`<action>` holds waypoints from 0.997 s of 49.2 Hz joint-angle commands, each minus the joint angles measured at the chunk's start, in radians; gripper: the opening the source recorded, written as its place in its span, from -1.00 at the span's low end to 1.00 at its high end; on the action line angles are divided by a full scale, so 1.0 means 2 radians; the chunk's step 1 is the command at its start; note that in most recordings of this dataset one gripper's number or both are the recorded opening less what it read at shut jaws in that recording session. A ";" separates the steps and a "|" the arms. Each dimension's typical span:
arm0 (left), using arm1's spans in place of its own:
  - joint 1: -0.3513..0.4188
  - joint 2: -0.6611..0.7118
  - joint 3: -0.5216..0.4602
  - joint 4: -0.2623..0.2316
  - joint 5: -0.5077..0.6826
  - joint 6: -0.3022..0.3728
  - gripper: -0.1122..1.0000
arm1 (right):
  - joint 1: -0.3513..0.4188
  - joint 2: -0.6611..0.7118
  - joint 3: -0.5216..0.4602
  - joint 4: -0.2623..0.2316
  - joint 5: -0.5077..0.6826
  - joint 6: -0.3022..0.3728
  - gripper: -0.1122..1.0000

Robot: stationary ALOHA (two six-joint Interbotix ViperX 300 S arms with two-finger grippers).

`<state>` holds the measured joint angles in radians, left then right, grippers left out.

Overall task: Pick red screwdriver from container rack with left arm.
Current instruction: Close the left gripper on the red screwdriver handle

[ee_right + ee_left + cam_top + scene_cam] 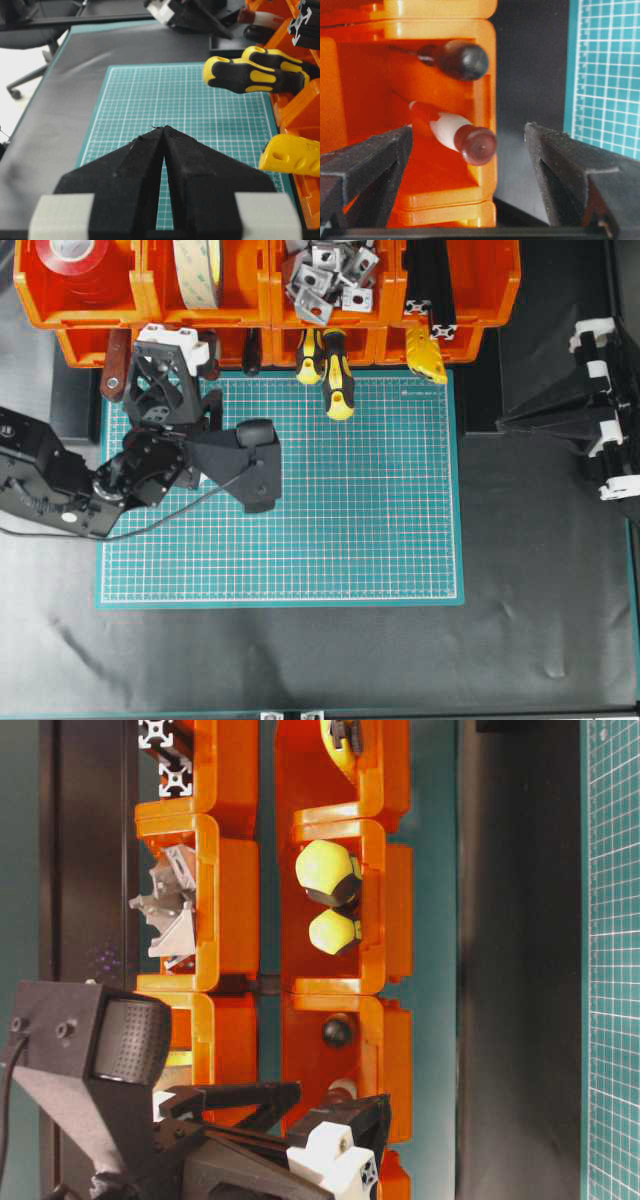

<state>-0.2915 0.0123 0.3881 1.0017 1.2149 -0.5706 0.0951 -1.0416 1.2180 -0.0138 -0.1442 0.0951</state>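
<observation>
Left wrist view looks straight into a lower bin of the container rack (pixel 440 100), where the red screwdriver (pixel 457 136) lies with its rounded dark-red end poking out past the bin's front lip. Just above it sits a black-handled tool (pixel 455 59). The left gripper (pixel 470 160) stands spread wide, one finger on each side of the handle, touching nothing. Over beside the green mat (pixel 330 530), the right gripper (pixel 164 137) hangs with its fingers pressed together, empty.
</observation>
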 commanded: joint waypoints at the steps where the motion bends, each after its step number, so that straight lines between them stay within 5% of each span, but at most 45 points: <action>1: 0.003 -0.010 -0.005 0.002 -0.002 -0.002 0.77 | 0.002 0.005 -0.005 -0.001 0.000 -0.001 -0.80; 17: 0.004 -0.010 0.000 0.002 -0.005 -0.001 0.56 | 0.002 0.003 -0.005 -0.001 0.000 -0.001 -0.80; 30: 0.001 -0.006 -0.008 0.002 -0.005 0.001 -0.18 | 0.006 0.002 -0.003 -0.001 0.000 0.001 -0.80; 49: -0.035 -0.005 -0.051 0.002 0.008 0.007 -0.23 | 0.008 0.000 -0.003 -0.001 0.000 0.001 -0.80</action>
<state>-0.3283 0.0184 0.3375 1.0032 1.2195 -0.5568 0.1074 -1.0462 1.2241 -0.0138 -0.1442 0.0951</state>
